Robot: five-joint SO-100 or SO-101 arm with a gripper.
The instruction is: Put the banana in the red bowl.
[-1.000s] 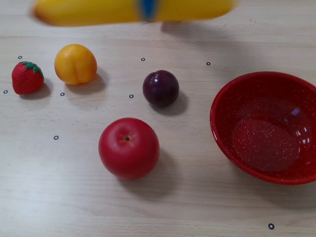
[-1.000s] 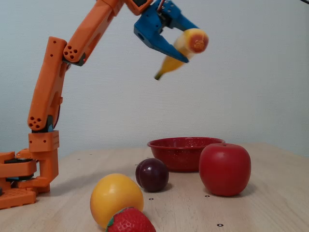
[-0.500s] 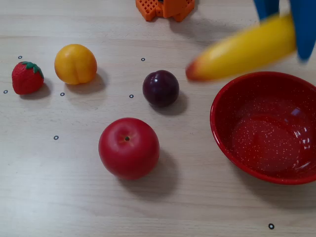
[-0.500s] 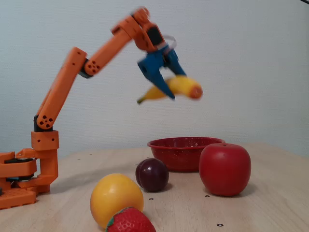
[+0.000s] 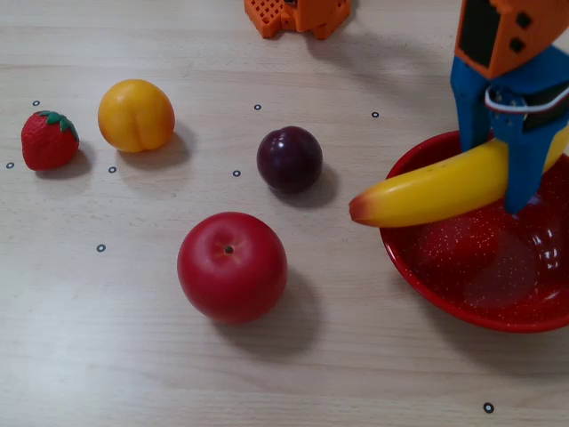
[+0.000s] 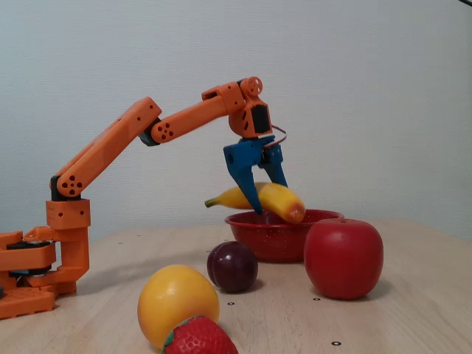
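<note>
My blue gripper (image 5: 498,174) is shut on the yellow banana (image 5: 433,189), gripping it around the middle. The banana lies nearly level right over the red bowl (image 5: 462,271) at the right of the top-down fixed view. Its orange-brown end sticks out past the bowl's left rim, and its other end reaches past the gripper to the view's right edge. In the side fixed view the banana (image 6: 274,200) hangs at the height of the bowl's (image 6: 276,240) rim, with the gripper (image 6: 268,199) pointing down onto it.
A red apple (image 5: 232,265) stands left of the bowl, with a dark plum (image 5: 290,158) behind it. An orange fruit (image 5: 136,115) and a strawberry (image 5: 49,140) sit at the far left. The arm's orange base (image 5: 298,13) is at the top edge.
The arm has swung the banana to the right and lowered it from high above the table down to the red bowl's rim. The fruits on the table have not moved.
</note>
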